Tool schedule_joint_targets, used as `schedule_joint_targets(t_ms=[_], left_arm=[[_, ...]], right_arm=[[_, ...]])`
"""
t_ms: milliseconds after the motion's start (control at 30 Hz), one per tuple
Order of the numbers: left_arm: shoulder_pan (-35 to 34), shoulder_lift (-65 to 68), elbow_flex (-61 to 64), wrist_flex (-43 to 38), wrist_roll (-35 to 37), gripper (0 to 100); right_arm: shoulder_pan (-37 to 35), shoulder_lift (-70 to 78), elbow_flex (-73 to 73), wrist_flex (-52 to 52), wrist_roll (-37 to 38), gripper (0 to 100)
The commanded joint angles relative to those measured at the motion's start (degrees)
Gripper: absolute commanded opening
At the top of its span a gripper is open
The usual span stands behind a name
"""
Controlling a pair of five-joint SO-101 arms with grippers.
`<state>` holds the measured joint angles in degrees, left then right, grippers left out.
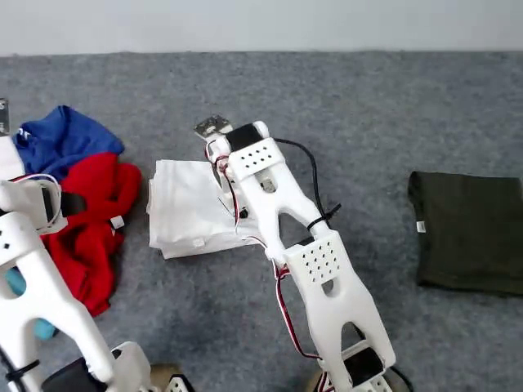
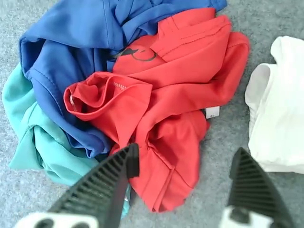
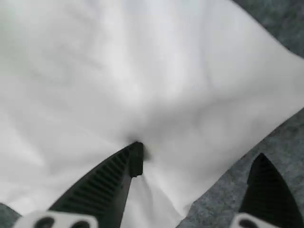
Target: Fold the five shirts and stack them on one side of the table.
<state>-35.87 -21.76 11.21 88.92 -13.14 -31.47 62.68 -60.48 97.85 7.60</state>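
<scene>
1. Centre of the grey carpet-textured table [image 1: 343, 90]: a white cloth shirt [image 1: 184, 212] lies as a rough rectangle. It is part folded, with uneven edges and a small tag showing on its near edge.
2. The right gripper [image 3: 198, 159] is down at that shirt's far right corner with its jaws fully open. One fingertip [image 3: 127, 167] presses into the white fabric, and the other sits out over bare table just past the shirt's edge. Nothing is pinched.
3. My read is that the step in hand is the white shirt's fold, since the claw straddles the edge, placed to take it.
4. Over on the right, well apart, a dark green shirt [image 1: 470, 233] lies flat, folded into a tidy square. That looks like the base of the stack.
5. On the left there's a crumpled heap. A red jersey shirt [image 1: 94, 220] is on top, a royal-blue shirt [image 1: 57, 139] is at its far side, and a teal shirt [image 2: 33, 137] is tucked beneath them.
6. The left gripper [image 2: 186, 156] hovers above the red shirt with its jaws wide apart, holding nothing.
7. The next move calls for closing on the white edge and catching the full thickness rather than one layer. Then comes a low carry across so the fold lands square.
8. After that, the white bundle belongs on the dark green one.
9. By my tally, one shirt is folded, one is in progress and three are waiting.
</scene>
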Motion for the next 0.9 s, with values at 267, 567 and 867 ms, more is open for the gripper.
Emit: schedule_joint_targets(t_ms=[267,567,867], left_arm=[[-0.2,-1.9,-1.6,0.5,-0.1,31],[-0.2,-2.0,-1.6,0.6,-0.1,31],[-0.2,-2.0,-1.6,0.6,-0.1,31]], right_arm=[[-2.0,4.4,-3.7,-2.7,-0.2,20.8],[-1.7,4.3,-3.6,-2.6,0.2,8.9],[-0.5,4.1,-13.1,4.1,9.2,3.9]])
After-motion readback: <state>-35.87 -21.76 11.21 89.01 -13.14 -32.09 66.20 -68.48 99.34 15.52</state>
